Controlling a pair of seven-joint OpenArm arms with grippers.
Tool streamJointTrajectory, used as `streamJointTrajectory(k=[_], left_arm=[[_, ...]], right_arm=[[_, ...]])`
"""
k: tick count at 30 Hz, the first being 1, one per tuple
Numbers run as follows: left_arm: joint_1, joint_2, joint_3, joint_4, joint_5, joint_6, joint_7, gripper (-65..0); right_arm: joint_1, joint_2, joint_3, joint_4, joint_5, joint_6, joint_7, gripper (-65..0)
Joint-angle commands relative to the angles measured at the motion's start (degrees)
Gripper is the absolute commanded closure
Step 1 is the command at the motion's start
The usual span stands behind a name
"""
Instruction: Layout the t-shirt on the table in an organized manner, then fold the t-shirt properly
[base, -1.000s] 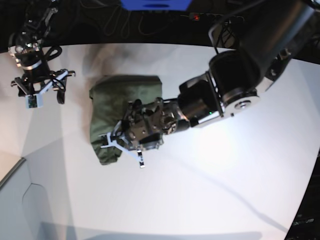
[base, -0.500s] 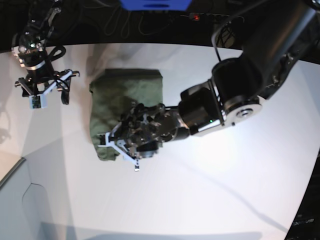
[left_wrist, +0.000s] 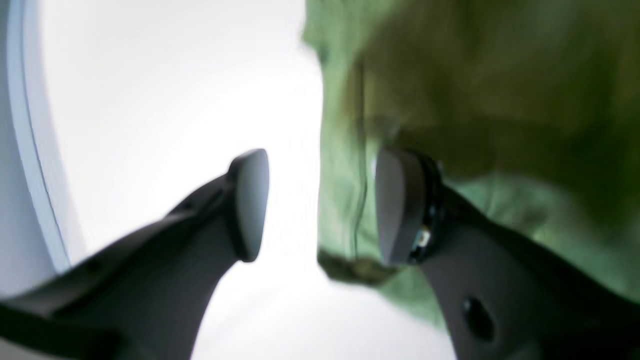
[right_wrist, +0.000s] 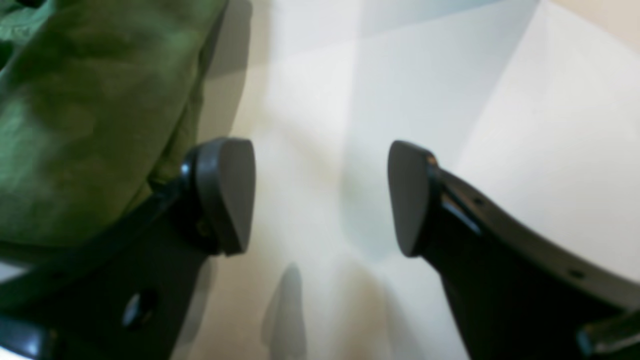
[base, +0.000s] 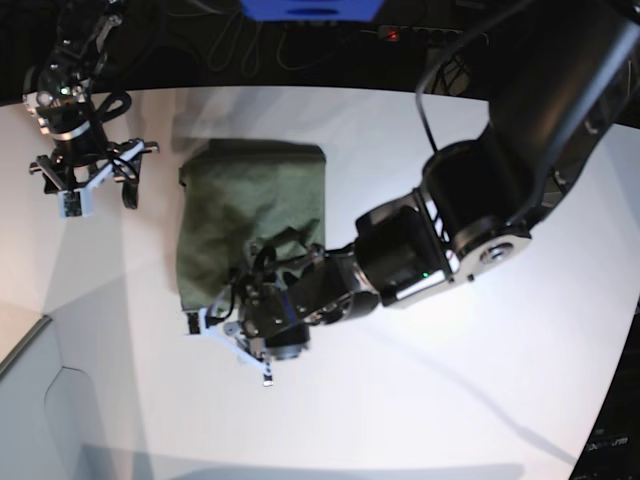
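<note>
The olive-green t-shirt (base: 250, 205) lies folded into a rough rectangle on the white table (base: 420, 400), left of centre. My left gripper (base: 231, 350) hovers at the shirt's near corner, open. In the left wrist view its gripper (left_wrist: 322, 205) straddles the t-shirt's (left_wrist: 475, 100) edge, one fingertip (left_wrist: 395, 205) over cloth and the other over bare table (left_wrist: 150, 100), with nothing pinched. My right gripper (base: 90, 175) stands open at the far left, apart from the shirt. In the right wrist view this gripper (right_wrist: 317, 197) is empty above the table (right_wrist: 450, 100), with the t-shirt (right_wrist: 90, 115) at the upper left.
The table's curved far edge runs along the top, with dark cables, a blue object (base: 310, 8) and a power strip (base: 392, 35) behind it. A grey panel (base: 30, 400) fills the lower left corner. The big left arm (base: 470, 210) reaches across the table's right half.
My left gripper has opened and slid toward the shirt's near-left corner. The cloth it was bunching now lies flatter. The right arm has hardly moved.
</note>
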Motion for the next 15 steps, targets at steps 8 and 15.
streamJointTrajectory(k=[8,15], left_arm=[[-2.57,-6.65,-5.47,4.94,-0.42,0.06,9.62,-32.3],[6.57,-17.81,-34.04,25.25,-0.06,0.06,22.28,-19.2]], right_arm=[[1.21,0.23,-5.36,1.05,0.95,1.00,1.21,-41.2],[1.04,-2.24,-10.11,0.61,0.95,1.00,1.12,-22.2]])
